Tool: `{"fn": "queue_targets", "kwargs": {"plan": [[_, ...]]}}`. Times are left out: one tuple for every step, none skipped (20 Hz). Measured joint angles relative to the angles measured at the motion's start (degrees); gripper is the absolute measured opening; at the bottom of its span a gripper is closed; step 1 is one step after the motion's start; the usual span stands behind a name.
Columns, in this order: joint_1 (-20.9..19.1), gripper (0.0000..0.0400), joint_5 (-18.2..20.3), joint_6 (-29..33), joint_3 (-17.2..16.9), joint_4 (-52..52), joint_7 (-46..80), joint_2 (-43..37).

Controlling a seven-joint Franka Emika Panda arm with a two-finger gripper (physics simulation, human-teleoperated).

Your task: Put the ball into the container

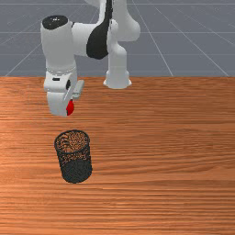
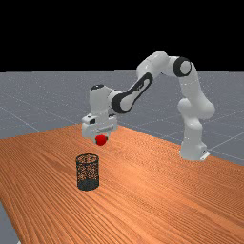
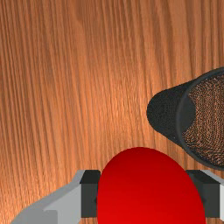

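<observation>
In our gripper (image 3: 149, 194) we hold the red ball (image 2: 100, 140) between two fingers (image 3: 89, 194), parted by its width, higher than the black mesh bin (image 1: 76, 170) and on its side toward the arm's base (image 1: 117, 79), so we should carry it outward, over the bin's mouth

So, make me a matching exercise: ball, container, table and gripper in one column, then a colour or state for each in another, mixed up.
1. Ball
2. Container
3. Table
4. Gripper

A. Orange-brown wood
B. Shut, with a finger on each side of something round
C. Red, held in the air
D. Dark mesh, standing upright

Pairs: 1-C, 2-D, 3-A, 4-B
</observation>
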Motion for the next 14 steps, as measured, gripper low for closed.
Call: {"fn": "queue_targets", "kwargs": {"plan": [[0.4,0.0280,-1.0,-4.7,0.6,4.3,-3.0,2.3],[0.6,0.0280,-1.0,-6.9,0.7,7.7,-3.0,4.3],[0.6,0.0280,-0.7,-7.1,0.9,10.5,-2.9,6.0],[1.0,0.0280,-1.2,-4.5,0.7,10.9,-2.0,6.7],[0.5,0.0280,-0.3,-6.5,1.3,15.5,-3.6,9.4],[0.5,0.0280,-0.3,-8.2,1.6,20.1,-4.1,12.2],[0.2,0.0280,-0.5,-8.3,1.8,20.7,-6.1,12.7],[1.5,0.0280,-2.5,-6.7,0.0,19.9,-1.4,12.9],[0.0,0.0280,-0.7,-5.2,1.7,19.9,-6.0,14.0],[1.8,0.0279,-3.0,-2.3,-0.4,18.9,-0.8,15.3],[2.0,0.0279,-2.8,-0.4,-0.2,19.0,-0.7,16.3],[1.5,0.0282,-1.8,0.5,0.4,19.3,-1.6,16.8],[1.6,0.0310,-1.8,1.6,0.4,19.3,-1.5,17.0],[0.7,0.0279,-0.5,3.7,1.3,17.7,-2.7,15.9]]}}
